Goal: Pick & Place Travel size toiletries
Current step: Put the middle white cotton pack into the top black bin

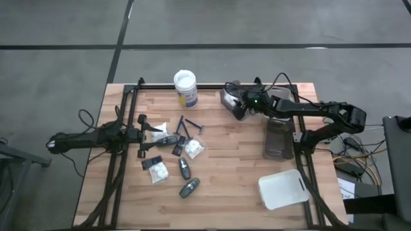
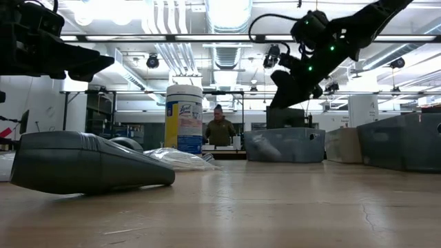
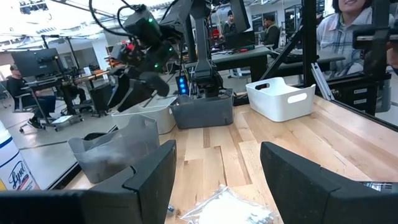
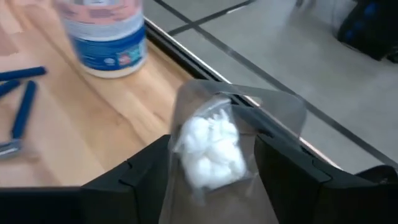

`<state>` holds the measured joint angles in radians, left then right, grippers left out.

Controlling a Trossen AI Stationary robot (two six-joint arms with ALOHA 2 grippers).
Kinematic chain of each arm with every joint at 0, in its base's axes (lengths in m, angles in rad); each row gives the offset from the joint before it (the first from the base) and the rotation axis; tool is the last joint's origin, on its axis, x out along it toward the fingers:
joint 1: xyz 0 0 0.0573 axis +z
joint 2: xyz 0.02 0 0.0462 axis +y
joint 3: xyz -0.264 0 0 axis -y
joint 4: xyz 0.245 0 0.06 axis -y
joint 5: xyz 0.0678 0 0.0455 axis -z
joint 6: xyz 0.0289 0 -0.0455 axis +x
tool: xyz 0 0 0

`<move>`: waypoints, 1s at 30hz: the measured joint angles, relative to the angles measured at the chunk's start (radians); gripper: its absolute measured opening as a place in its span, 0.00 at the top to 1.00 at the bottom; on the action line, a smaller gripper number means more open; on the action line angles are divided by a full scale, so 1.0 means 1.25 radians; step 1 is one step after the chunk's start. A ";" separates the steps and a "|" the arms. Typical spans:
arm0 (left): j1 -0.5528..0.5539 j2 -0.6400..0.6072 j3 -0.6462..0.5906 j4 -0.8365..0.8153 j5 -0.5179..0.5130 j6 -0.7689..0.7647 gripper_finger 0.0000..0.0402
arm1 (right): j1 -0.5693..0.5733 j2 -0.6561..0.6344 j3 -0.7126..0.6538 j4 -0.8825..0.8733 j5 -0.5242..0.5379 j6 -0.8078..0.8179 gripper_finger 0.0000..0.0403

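Carry step done. Right gripper (image 4: 211, 171) up near bench's (image 1: 231, 167) far edge, fingers part-open and empty above 1 clear packet (image 4: 214, 146) of white puffs. Next, I judge: swing right gripper away from grey tray (image 1: 279, 138). Left gripper (image 1: 142, 136) waits part-open, empty, beside remaining toiletries (image 1: 173, 157).

The middle of the wooden table (image 1: 237, 167) is bare, so a gripper can pass there. The toiletries (image 1: 168, 154) crowd the left side. The jar (image 1: 185, 88) blocks the far edge. Four trays (image 1: 278, 138) fill the right.
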<state>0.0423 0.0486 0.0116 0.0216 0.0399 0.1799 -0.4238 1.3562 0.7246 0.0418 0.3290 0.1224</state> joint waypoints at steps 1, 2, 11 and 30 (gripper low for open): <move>0.000 0.000 0.000 0.000 0.000 0.000 0.41 | 0.010 -0.003 -0.001 -0.006 0.000 0.002 0.47; 0.000 0.000 0.000 0.000 0.000 0.000 0.41 | 0.022 -0.006 -0.001 -0.010 0.000 0.002 0.47; 0.000 0.000 0.000 0.000 0.000 0.000 0.41 | 0.132 -0.016 -0.002 -0.007 0.000 0.001 0.52; 0.000 0.000 0.000 0.000 0.000 0.000 0.41 | 0.318 -0.010 -0.002 0.163 -0.020 0.022 0.61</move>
<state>0.0422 0.0484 0.0116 0.0216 0.0400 0.1799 -0.0269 1.3437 0.7216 0.2451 0.3046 0.1500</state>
